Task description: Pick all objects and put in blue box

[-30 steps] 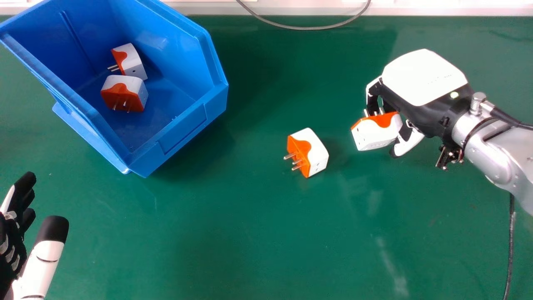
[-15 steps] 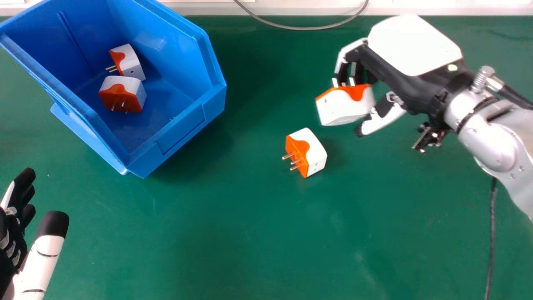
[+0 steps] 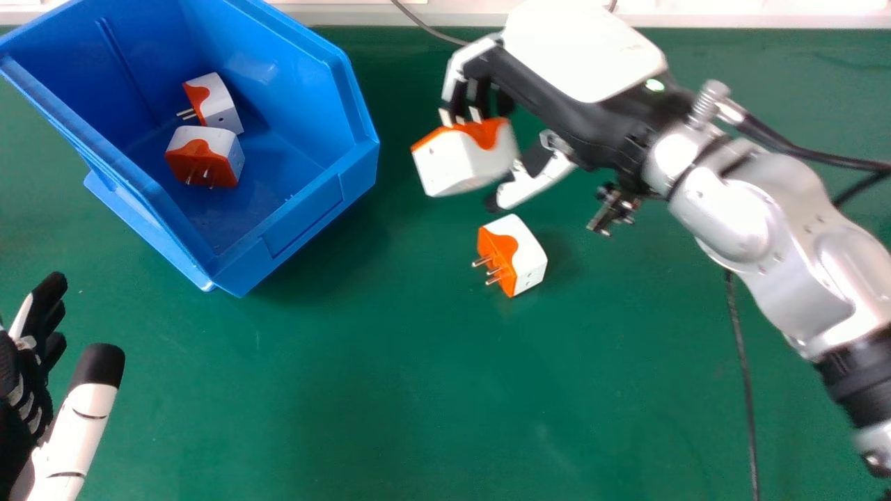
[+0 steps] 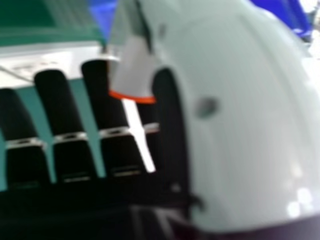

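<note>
1. Adapter [image 3: 463, 163], white with an orange face, pinched between thumb and fingers of my right hand [image 3: 557, 111], held up off the green table [image 3: 383, 390]. Prongs uppermost in head view; in right hand view they show pale against my dark fingers.
2. Position: to the right of the blue box [image 3: 306, 212], close to it, not over its opening.
3. Second adapter [image 3: 525, 257] on the table, nearer to me than the one I hold, tipped so its orange face and prongs point left. My thumb hangs near it; I see no contact.
4. Two more inside the box: a rear adapter [image 3: 221, 108] and a front adapter [image 3: 226, 146], close together on its floor. I cannot tell whether they touch.
5. My left hand [image 3: 24, 400] at the head view's lower left corner: fingers extended, thumb spread away from them, holding nothing.
</note>
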